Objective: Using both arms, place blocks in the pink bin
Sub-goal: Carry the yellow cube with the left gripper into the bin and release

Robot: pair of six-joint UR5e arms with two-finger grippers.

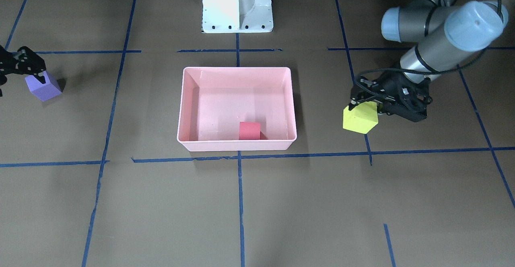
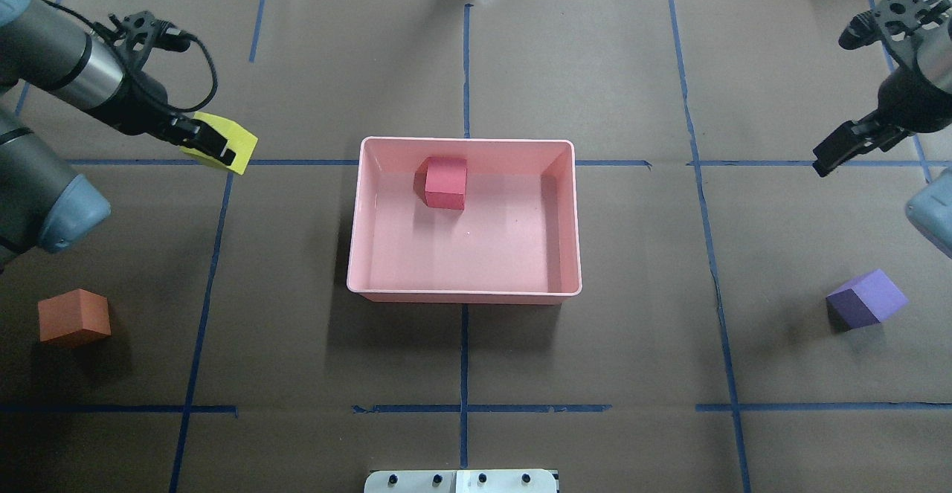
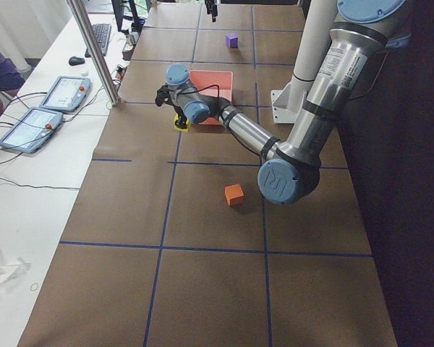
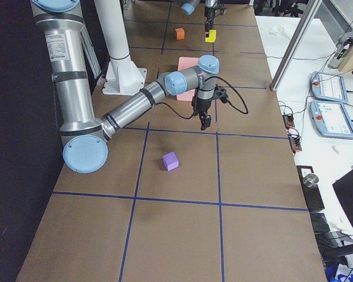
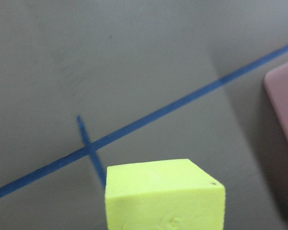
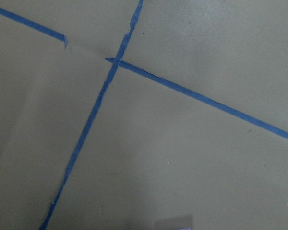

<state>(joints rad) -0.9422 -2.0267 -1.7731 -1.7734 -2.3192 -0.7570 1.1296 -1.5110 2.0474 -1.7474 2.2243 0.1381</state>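
Observation:
My left gripper (image 2: 216, 147) is shut on the yellow block (image 2: 227, 142) and holds it above the table, left of the pink bin (image 2: 465, 296). The yellow block fills the bottom of the left wrist view (image 5: 165, 196), with the bin's corner (image 5: 285, 96) at the right. The red block (image 2: 445, 182) lies inside the bin. My right gripper (image 2: 829, 158) looks open and empty, raised above the table, apart from the purple block (image 2: 866, 298). The orange block (image 2: 74, 318) lies on the table near the left arm.
The white pedestal base (image 1: 237, 5) stands behind the bin. Blue tape lines (image 2: 465, 407) cross the brown table cover. A side table with tablets (image 3: 50, 108) and a metal post (image 3: 94, 50) borders the far edge.

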